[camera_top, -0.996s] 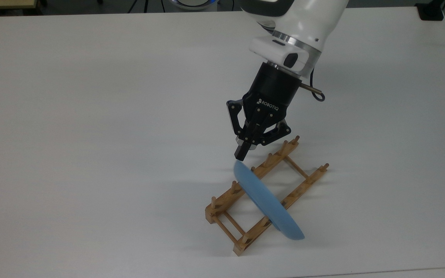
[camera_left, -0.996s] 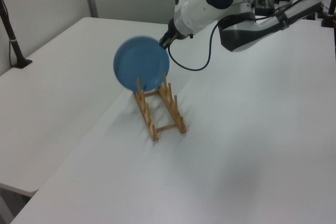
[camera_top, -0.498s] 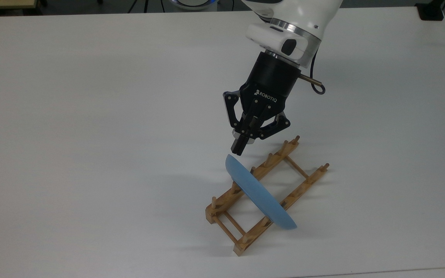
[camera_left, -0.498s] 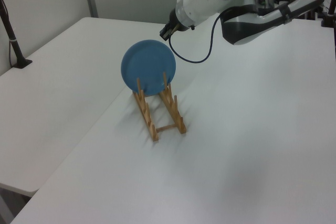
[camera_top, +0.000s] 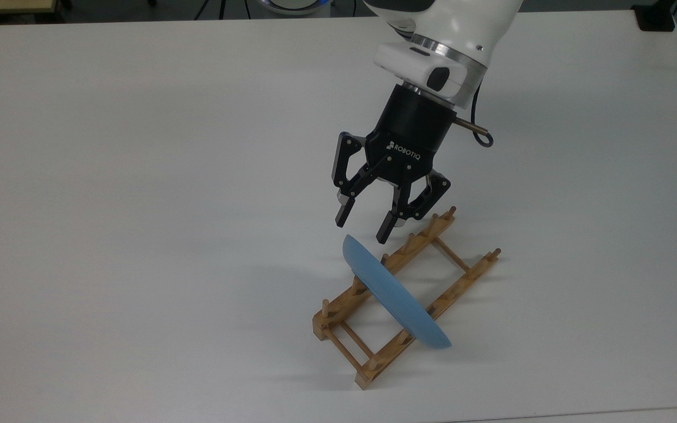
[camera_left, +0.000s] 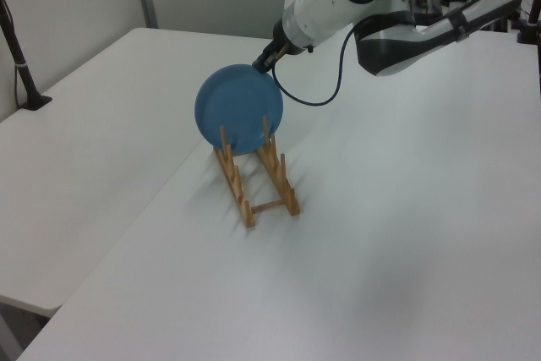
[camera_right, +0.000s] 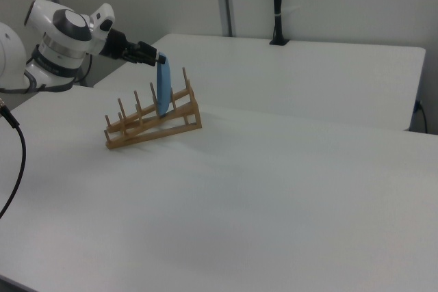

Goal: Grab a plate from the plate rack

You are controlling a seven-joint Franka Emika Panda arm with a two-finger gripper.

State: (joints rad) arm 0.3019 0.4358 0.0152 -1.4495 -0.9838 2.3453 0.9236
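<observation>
Standing in plate rack [camera_top: 404, 294], plate [camera_top: 394, 296], claw [camera_top: 363, 225] spread above

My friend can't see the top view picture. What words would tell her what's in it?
A robot arm's open black tool hangs just above a blue plate. The plate stands on edge in a small wooden rack on a white table.

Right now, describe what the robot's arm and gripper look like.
The arm is glossy white with a silver ring at the wrist and a blue light on one joint in the left view. The gripper is black, with a cylindrical body marked ROBOTIQ in white, linked bars and two fingers. A thin black cable loops beside the wrist.
</observation>
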